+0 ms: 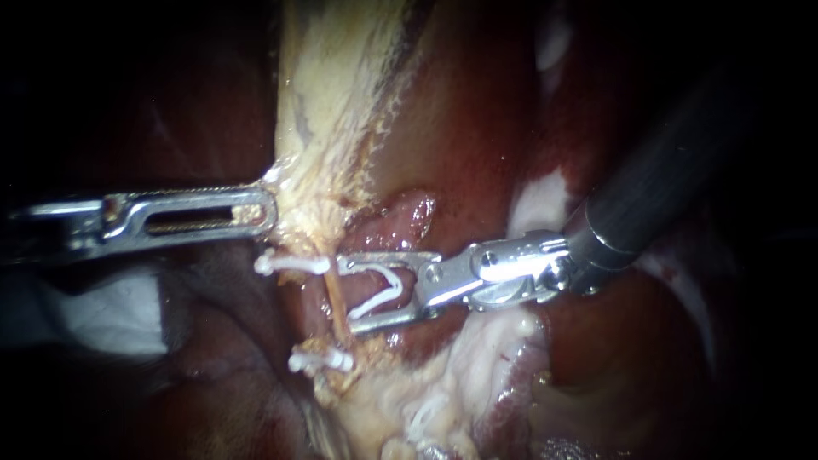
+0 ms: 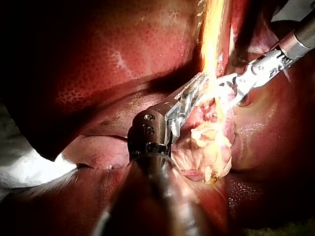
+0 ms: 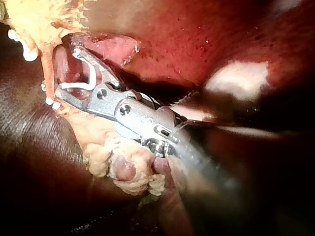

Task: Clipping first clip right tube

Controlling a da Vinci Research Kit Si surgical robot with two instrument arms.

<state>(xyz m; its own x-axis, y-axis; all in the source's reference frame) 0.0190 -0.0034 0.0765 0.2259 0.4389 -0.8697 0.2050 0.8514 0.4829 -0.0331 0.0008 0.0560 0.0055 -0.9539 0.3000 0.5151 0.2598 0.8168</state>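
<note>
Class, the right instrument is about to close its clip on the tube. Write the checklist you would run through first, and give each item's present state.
1. Loaded clip seated in the right instrument, pincer open: ok.
2. Tube well inside the clip: it seems to lie only at the jaw tips: not ok.
3. Left instrument shut on the pale tissue, holding it up: ok.
4. Pincer clear of the upper clip and lower clip already placed: the lower is clear, the upper lies close to a jaw tip: cannot tell.
5. Nothing else caught behind the tube: hidden: cannot tell.
</note>
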